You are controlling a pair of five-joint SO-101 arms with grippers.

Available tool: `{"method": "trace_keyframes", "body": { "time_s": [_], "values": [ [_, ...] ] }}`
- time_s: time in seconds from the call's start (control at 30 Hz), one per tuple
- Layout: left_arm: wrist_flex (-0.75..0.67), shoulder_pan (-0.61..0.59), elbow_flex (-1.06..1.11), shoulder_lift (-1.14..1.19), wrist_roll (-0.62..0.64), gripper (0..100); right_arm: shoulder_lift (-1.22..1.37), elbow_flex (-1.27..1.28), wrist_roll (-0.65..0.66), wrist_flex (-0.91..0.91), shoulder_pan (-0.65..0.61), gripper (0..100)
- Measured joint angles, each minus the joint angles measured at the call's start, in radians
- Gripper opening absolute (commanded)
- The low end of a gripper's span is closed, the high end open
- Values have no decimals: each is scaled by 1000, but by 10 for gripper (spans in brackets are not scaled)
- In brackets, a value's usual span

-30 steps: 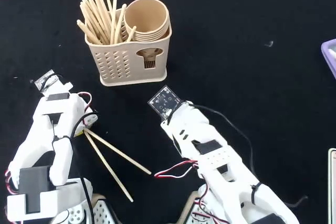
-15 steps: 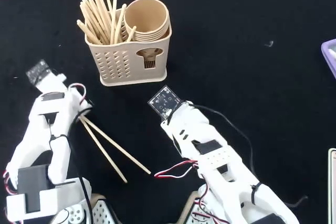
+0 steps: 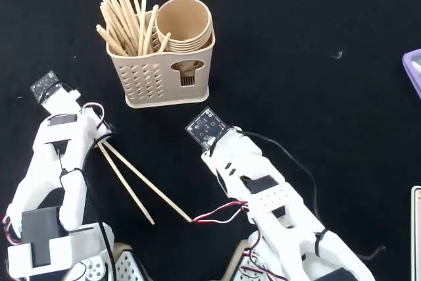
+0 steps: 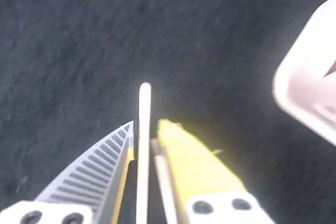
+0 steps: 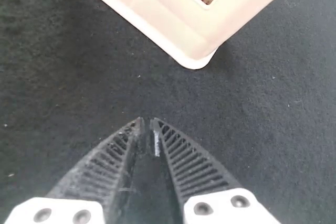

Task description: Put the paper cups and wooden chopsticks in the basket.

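The left pincer (image 4: pixel 143 129) is shut on one end of two wooden chopsticks (image 3: pixel 148 181), lower left of the frame. They look light, thin, stiff and smooth, so a hold nearer the middle may stop them swinging. The right pincer (image 5: pixel 147 124) is shut on nothing, near the basket (image 3: pixel 161 77).

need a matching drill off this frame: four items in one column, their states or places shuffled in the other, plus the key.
Column 1
1. left pincer
2. right pincer
3. stack of tan paper cups
4. bundle of pale wooden chopsticks

Column 2
A. nested, in one side of the beige perforated plastic basket
B. shut, empty, over the black table
C. fanned upright in the basket's other side
D. shut on two loose wooden chopsticks

Pairs: 1-D, 2-B, 3-A, 4-C
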Motion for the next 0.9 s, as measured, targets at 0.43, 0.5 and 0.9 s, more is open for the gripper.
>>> {"method": "trace_keyframes", "body": {
  "time_s": [0.43,0.5,0.9],
  "values": [
    [184,31,0,0,0,206,0,0,0,0,-2,31],
    [213,63,0,0,0,206,0,0,0,0,-2,31],
    [224,149,11,0,0,72,0,0,0,0,-2,31]
  ]
}}
